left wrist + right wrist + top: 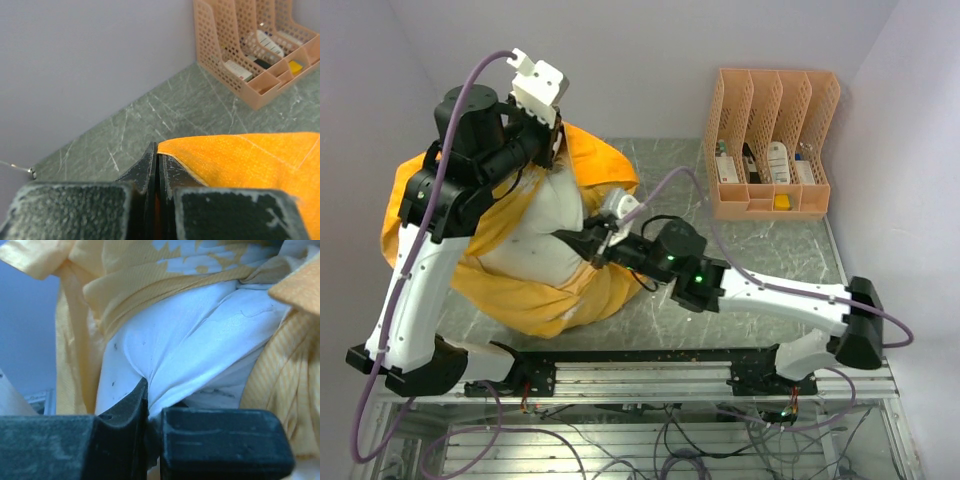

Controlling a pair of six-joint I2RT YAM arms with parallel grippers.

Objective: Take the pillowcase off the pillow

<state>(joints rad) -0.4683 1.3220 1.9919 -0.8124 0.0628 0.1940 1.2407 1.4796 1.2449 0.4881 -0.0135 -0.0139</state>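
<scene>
Pillow (545,225) is held up over the left half of the table (760,250), partly bared. Only its white middle shows, with the pillowcase (535,300) bunched around it on the near, left and far sides. Its corners are all hidden under orange cloth or under the arms.

The left gripper (553,148) sits over the far end of the bundle, and from above its own wrist hides most of it. In the left wrist view the gripper (156,150) has its fingers pressed together on an orange hem of the pillowcase (250,165). A sliver of orange shows in the slit between them. How much cloth is caught cannot be made out.

The right gripper (582,245) reaches in from the right onto the pillow's bare face. In the right wrist view its fingers (125,410) are closed, pinching a fold of the pillow (200,345) fabric. Small dark specks dot that fabric. The pillowcase (125,295) above it is pale yellow, its print blurred and cut off at the top.

An organizer (770,140) stands well apart at the far right.
</scene>
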